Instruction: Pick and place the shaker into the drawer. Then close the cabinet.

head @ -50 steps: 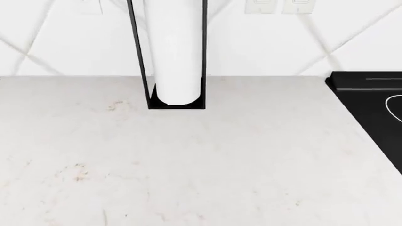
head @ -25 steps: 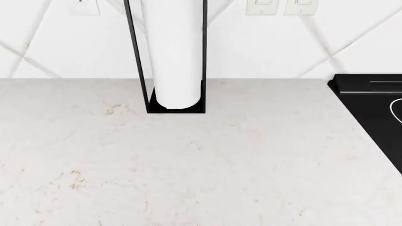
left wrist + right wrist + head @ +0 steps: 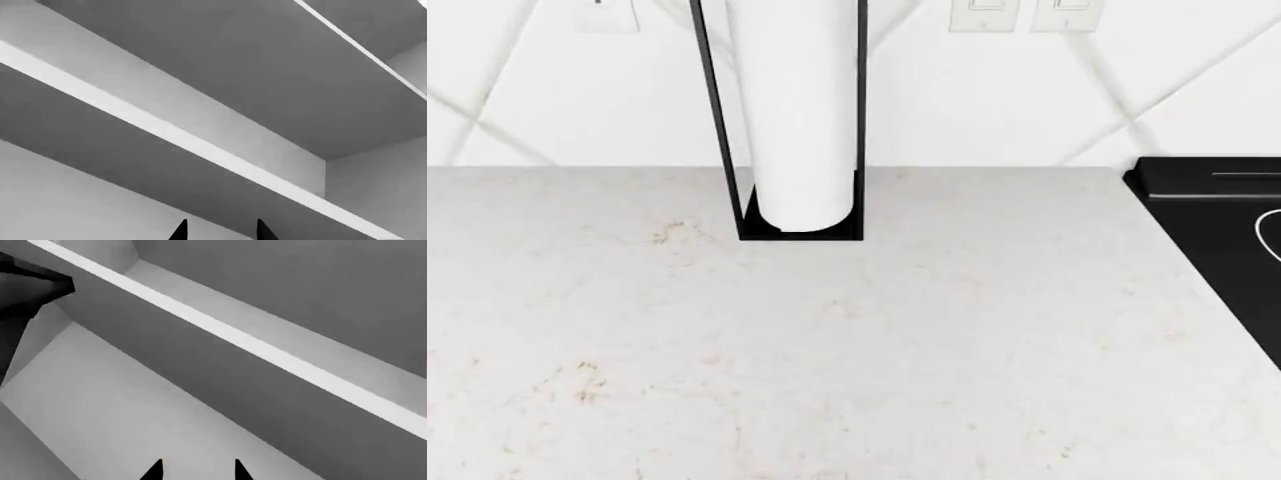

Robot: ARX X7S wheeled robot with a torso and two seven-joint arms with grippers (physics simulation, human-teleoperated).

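Both claws, the left gripper and right gripper, hang released with tips apart in front of pale cabinet shelves.

A pale, speckled stone countertop fills most of the head view and runs back to a white wall. On it, close to the wall and left of the middle, stands a black frame holder with a flat black base, and a white paper towel roll stands upright inside the frame. At the right edge a black cooktop sits on the counter, well apart from the holder.
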